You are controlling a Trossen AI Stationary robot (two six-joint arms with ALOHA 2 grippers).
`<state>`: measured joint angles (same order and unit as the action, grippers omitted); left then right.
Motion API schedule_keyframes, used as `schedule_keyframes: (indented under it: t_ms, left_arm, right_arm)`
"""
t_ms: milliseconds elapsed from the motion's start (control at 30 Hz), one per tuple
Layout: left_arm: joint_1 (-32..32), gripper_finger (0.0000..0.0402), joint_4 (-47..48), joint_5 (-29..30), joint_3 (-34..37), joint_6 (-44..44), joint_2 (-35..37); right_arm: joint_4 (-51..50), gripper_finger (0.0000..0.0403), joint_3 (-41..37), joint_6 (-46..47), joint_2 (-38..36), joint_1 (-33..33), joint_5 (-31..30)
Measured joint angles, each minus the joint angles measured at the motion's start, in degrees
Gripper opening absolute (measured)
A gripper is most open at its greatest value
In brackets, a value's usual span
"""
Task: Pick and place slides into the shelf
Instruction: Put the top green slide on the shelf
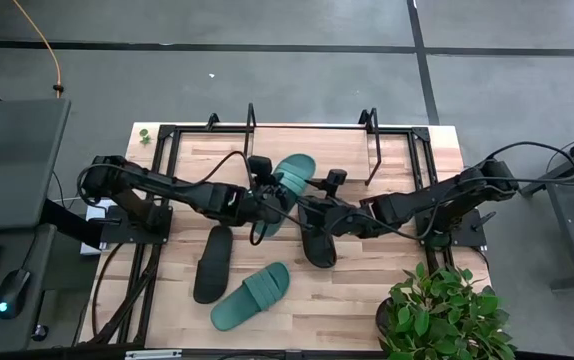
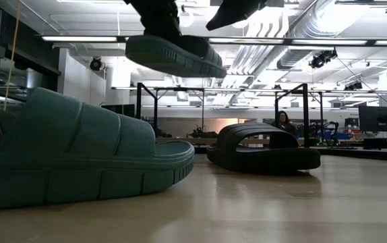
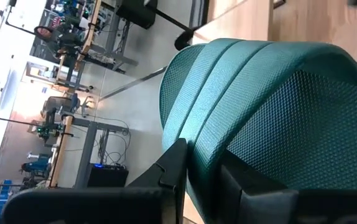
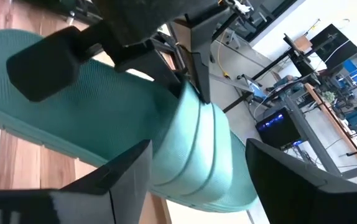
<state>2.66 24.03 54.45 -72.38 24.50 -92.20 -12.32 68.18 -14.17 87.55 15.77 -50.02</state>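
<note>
The wooden table (image 1: 367,300) fills the frame's middle, with the shelf (image 1: 297,140) along its upper edge. One teal slide (image 1: 289,185) is lifted at centre, the left gripper (image 1: 265,196) clamped on its ribbed strap. The right gripper (image 1: 312,212), jaws wide, straddles it. A second teal slide (image 1: 252,296) and two black slides (image 1: 213,264) lie lower on the table.
</note>
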Motion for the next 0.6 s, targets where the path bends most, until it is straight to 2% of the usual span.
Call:
schedule_keyframes:
  t_ms: [267, 600]
  left_arm:
    - [0.00, 0.0042, -1.57, 0.03, -2.51, 1.26, 0.00]
    - [0.00, 0.0042, -5.34, -4.80, -4.11, 2.62, 0.00]
  right_arm:
    - [1.20, 0.0250, 0.00, -0.44, 0.00, -0.02, -0.67]
    - [2.87, 0.0250, 0.00, -1.35, 0.13, -0.04, -3.56]
